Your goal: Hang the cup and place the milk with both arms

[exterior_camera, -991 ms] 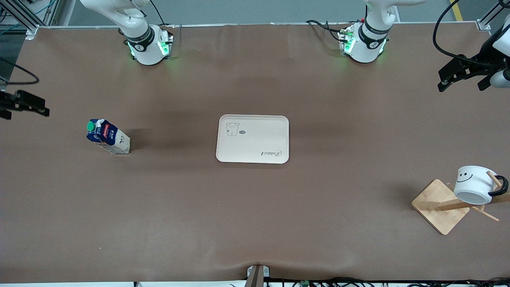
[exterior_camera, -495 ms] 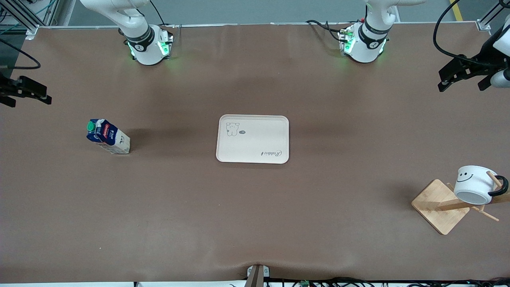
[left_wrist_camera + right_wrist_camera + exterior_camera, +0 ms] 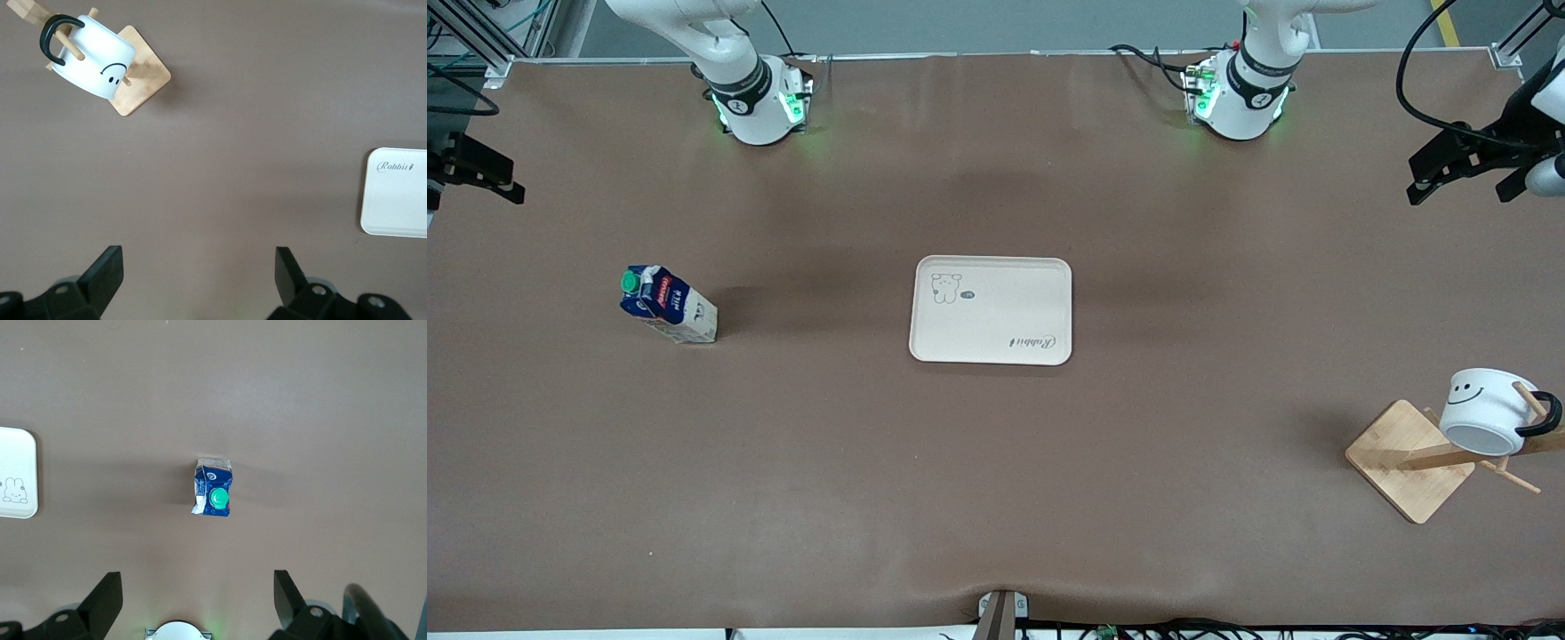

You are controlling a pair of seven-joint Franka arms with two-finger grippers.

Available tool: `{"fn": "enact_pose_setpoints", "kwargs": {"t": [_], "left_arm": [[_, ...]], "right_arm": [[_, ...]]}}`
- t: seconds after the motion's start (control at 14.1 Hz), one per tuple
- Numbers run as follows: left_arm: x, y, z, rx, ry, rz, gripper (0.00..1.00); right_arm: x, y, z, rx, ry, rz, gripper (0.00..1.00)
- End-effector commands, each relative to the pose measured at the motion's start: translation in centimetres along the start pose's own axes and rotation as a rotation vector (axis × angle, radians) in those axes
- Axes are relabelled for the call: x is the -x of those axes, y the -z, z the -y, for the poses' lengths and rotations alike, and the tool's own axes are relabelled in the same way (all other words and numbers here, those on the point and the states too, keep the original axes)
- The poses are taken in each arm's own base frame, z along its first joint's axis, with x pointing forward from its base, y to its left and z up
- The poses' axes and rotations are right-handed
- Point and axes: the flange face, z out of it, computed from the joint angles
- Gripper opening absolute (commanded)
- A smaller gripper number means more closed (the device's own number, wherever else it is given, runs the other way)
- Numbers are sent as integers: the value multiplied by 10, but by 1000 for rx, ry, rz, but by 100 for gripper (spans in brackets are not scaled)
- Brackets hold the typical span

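Right wrist view alone: milk (image 3: 213, 497) cap top.

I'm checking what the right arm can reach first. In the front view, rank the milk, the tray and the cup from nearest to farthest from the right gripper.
From the right gripper, open at the right arm's end of the table:
1. The milk, standing at that same end.
2. The tray, mid-table.
3. The cup, hanging on the wooden rack at the left arm's end.
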Motion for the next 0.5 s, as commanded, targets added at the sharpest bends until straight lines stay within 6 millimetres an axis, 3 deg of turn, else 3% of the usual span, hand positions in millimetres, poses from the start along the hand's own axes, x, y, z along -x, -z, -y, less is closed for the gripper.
{"fn": "enact_pose_setpoints", "kwargs": {"t": [0.0,0.42], "left_arm": [[4,3,0,11,-8,6,100],[7,1,-2,11,-11,30,100]], "right_arm": [[4,2,0,18,4,-7,100],[3,0,2,10,5,4,100]]}}
